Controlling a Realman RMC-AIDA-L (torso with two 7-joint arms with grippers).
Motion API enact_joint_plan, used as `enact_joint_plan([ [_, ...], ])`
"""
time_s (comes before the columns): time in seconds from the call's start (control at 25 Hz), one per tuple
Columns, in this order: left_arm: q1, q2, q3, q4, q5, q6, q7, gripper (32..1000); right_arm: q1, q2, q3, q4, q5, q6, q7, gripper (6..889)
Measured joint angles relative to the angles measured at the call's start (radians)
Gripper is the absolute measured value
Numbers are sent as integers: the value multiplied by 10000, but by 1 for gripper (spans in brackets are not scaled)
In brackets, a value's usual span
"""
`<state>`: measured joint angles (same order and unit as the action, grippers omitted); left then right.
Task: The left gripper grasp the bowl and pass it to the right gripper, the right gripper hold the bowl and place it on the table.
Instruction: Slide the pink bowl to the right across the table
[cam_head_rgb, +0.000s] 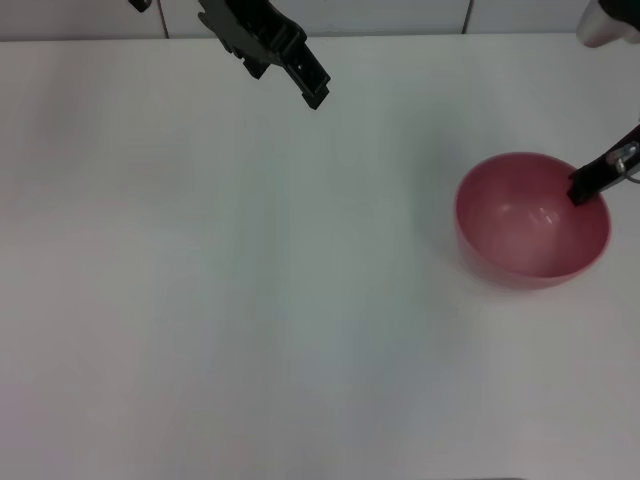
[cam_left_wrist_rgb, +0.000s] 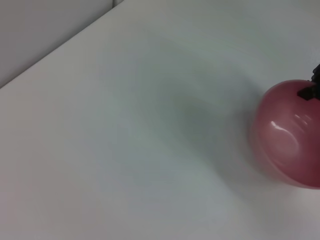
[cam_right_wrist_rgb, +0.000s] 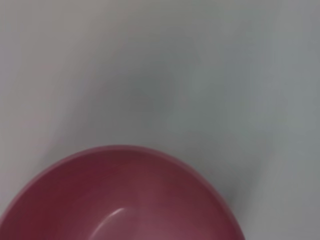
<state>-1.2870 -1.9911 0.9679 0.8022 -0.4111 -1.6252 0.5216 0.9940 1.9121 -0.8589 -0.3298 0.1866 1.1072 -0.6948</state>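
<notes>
The pink bowl (cam_head_rgb: 532, 222) is at the right side of the white table (cam_head_rgb: 250, 300), its opening facing up. My right gripper (cam_head_rgb: 583, 187) reaches in from the right edge and is shut on the bowl's far right rim, one black finger inside the rim. Whether the bowl rests on the table or hangs just above it does not show. My left gripper (cam_head_rgb: 288, 72) hovers high at the back left of centre, open and holding nothing, far from the bowl. The left wrist view shows the bowl (cam_left_wrist_rgb: 290, 135) with the right gripper (cam_left_wrist_rgb: 311, 91) at its rim. The bowl (cam_right_wrist_rgb: 120, 200) fills the lower part of the right wrist view.
A pale wall edge runs along the table's back (cam_head_rgb: 400, 30). Bare white table surface (cam_left_wrist_rgb: 125, 150) stretches left of and in front of the bowl.
</notes>
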Motion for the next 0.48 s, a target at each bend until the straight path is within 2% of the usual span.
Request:
enact_joint_plan([
  [0.2,2,0,0,0,0,6,0,879,21,7,-1,-4,-16,4,-5,43],
  [0.48,16,0,0,0,0,8,0,879,45,19,-1,-46,-15,3,-14,289],
])
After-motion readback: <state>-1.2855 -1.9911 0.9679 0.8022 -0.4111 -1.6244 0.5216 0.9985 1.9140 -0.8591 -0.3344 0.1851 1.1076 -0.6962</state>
